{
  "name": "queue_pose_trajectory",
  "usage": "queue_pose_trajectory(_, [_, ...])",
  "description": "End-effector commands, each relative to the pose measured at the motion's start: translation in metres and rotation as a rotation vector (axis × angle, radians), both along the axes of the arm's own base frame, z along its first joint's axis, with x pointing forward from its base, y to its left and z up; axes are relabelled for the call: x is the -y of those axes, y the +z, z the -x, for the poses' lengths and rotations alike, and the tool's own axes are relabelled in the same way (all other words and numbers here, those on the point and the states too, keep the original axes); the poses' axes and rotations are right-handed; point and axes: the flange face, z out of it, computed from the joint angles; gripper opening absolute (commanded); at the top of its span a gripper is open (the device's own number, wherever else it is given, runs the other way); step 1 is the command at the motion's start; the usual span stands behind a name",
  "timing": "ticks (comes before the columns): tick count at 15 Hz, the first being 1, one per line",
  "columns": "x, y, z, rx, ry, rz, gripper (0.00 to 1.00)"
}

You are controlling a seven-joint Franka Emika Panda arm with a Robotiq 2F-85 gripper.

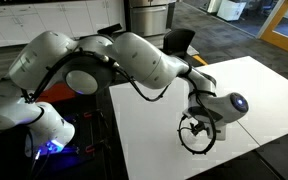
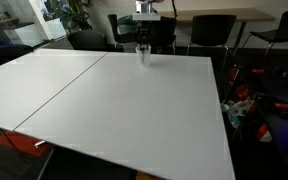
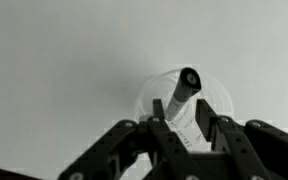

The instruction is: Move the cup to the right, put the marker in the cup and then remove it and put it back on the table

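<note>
In the wrist view, the gripper (image 3: 184, 128) has its fingers part open around the black marker (image 3: 187, 88). The marker stands inside the round rim of the clear cup (image 3: 220, 100), at frame centre. In an exterior view the gripper (image 2: 144, 48) hangs near the far edge of the white table (image 2: 134, 110), at upper centre, and bare tabletop spreads toward the lower frame.

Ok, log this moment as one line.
marker: leaning inside cup | cup: upright on table | hand: above cup, straddling marker | grip: none
</note>
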Motion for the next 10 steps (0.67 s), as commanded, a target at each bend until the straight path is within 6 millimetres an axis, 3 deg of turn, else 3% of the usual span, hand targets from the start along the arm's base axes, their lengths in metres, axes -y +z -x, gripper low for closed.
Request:
queue_pose_trajectory(1, [-0.008, 0.002, -0.005, -0.015, -0.027, -0.025, 0.41])
queue_pose_trajectory(6, [-0.015, -0.003, -0.008, -0.025, -0.016, -0.041, 0.43])
queue_pose_trajectory(8, [-0.018, -0.005, -0.009, -0.032, -0.014, -0.046, 0.16])
queue_pose_trajectory(10, [-0.019, -0.005, -0.009, -0.030, -0.014, -0.047, 0.01])
